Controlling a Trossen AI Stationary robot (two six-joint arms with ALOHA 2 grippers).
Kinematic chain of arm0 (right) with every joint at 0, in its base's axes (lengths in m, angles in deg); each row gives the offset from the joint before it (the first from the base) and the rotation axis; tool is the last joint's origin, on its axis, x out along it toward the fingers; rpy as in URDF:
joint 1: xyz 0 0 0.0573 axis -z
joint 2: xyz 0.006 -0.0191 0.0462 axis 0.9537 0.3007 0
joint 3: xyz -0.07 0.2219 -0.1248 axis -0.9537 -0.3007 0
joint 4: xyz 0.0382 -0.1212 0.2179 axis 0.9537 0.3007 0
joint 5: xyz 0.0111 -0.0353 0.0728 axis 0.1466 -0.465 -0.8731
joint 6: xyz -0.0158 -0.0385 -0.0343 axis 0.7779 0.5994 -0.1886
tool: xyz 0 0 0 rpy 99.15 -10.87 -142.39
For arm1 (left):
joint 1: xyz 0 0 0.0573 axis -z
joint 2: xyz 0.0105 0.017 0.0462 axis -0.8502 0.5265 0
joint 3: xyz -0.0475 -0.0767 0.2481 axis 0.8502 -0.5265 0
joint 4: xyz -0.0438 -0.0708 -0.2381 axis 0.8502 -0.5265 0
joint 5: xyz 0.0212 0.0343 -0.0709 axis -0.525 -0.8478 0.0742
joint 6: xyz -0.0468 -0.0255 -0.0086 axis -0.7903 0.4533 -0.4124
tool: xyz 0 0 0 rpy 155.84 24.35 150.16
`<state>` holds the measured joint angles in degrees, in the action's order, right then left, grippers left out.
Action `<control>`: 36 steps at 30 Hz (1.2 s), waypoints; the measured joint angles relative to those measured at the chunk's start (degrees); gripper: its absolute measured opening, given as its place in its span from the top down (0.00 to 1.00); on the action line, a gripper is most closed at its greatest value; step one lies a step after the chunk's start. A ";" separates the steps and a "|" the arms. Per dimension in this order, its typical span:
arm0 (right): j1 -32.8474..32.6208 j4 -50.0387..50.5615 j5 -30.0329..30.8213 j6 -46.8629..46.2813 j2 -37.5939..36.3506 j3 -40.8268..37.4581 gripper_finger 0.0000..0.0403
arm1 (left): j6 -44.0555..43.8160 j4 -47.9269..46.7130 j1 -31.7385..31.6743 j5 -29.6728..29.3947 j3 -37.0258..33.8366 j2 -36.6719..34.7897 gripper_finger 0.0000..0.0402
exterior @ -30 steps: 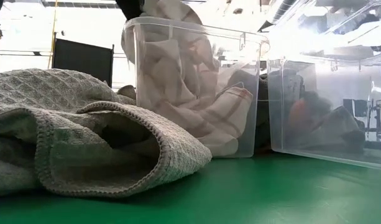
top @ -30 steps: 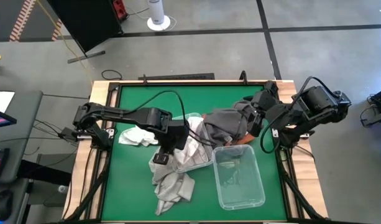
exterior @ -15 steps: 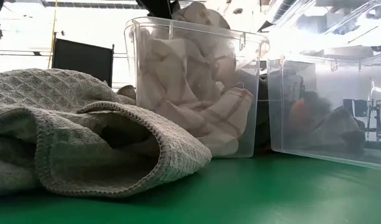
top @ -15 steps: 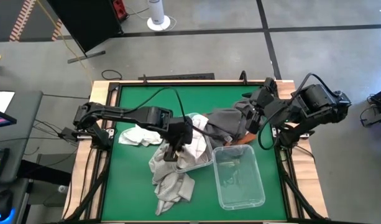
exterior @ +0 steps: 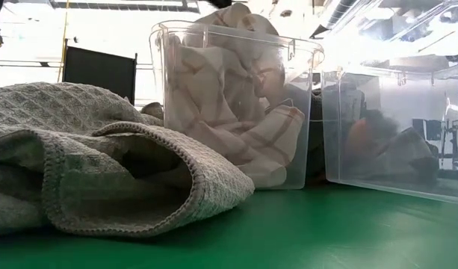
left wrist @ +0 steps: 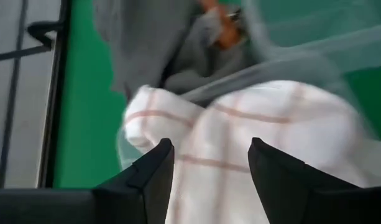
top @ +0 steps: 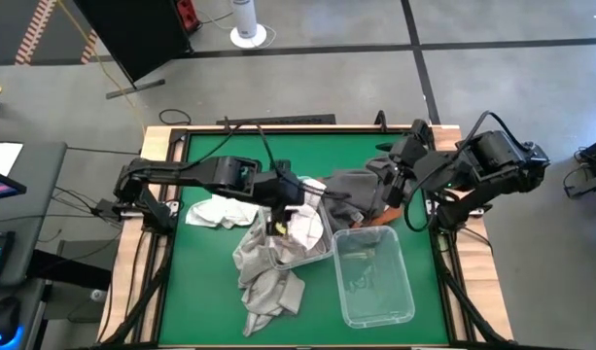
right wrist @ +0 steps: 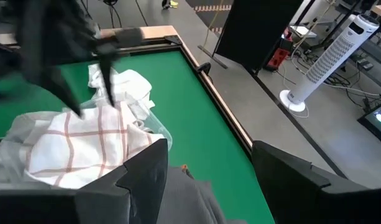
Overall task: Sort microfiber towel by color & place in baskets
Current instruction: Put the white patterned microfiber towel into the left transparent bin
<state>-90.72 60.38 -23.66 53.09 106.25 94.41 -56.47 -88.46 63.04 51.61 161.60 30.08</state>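
White crumpled towel (top: 214, 212) lies on the green table (top: 220, 160), left side. Grey waffle towel (top: 263, 282) is heaped just in front of the near basket (top: 299, 255). Left gripper (top: 279, 216) hovers over that basket, fingers (left wrist: 154, 171) half open, empty; white red-checked towel (left wrist: 252, 143) fills the basket below it. Second basket (top: 373, 276) sits to the right, nearly empty. Dark grey towel (top: 354, 192) is piled behind both. Right gripper (top: 395, 175) is high above that pile, fingers parted, nothing gripped.

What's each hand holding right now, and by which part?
Nothing. The left hand is open above the white checked towel in the basket. The right hand is open over the gray towels, gripping none.
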 joint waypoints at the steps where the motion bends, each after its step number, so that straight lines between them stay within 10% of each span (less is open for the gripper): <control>1: -0.02 0.10 -0.02 -0.02 0.00 0.00 0.35 | 0.02 1.87 -0.92 -0.07 -1.36 0.21 0.52; 8: -0.06 0.15 -0.04 0.26 0.02 0.00 0.35 | -0.24 14.52 -6.64 0.64 -14.00 0.38 0.53; 20: -0.06 0.34 -0.10 1.31 0.02 0.00 0.35 | -0.02 17.39 -5.75 18.63 -26.41 0.28 0.53; 36: -0.02 0.19 -0.09 1.18 0.02 0.00 0.35 | -3.09 13.80 -5.63 19.23 -23.31 -0.28 0.53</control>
<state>-90.74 60.57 -23.74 54.26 106.27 94.41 -59.56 -74.66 57.41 70.85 138.30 29.79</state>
